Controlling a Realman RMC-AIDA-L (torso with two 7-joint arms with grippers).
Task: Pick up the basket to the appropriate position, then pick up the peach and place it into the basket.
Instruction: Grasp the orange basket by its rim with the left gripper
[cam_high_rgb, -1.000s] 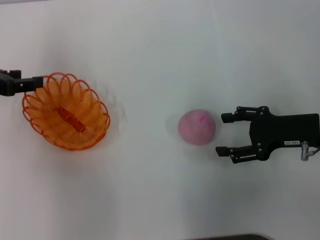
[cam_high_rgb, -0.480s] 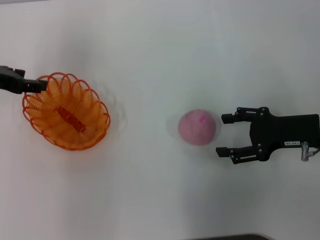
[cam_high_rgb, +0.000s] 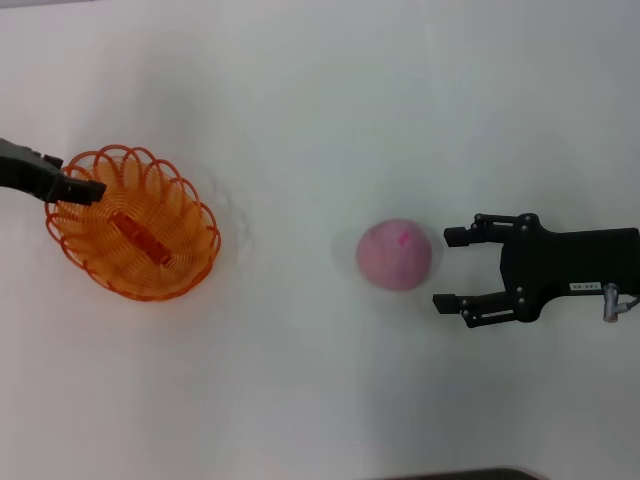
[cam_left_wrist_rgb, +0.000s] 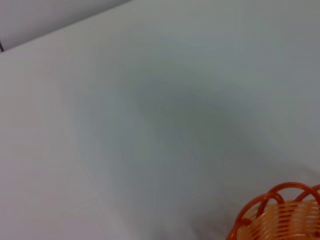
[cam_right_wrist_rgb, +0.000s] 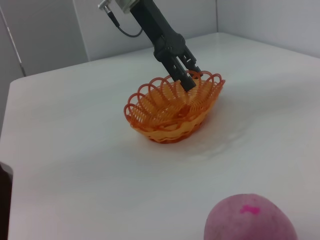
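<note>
The orange wire basket stands on the white table at the left; it also shows in the right wrist view and its rim shows in the left wrist view. My left gripper reaches in from the left and is open at the basket's far-left rim, as the right wrist view shows. The pink peach lies right of the middle, and also shows in the right wrist view. My right gripper is open just right of the peach, apart from it.
The white table stretches bare behind and between the basket and the peach. A dark edge shows at the table's front. Grey walls stand beyond the table's far side in the right wrist view.
My left gripper has reached a little further right over the basket's rim and its fingers have stayed open. The basket, the peach and my right gripper have not moved.
</note>
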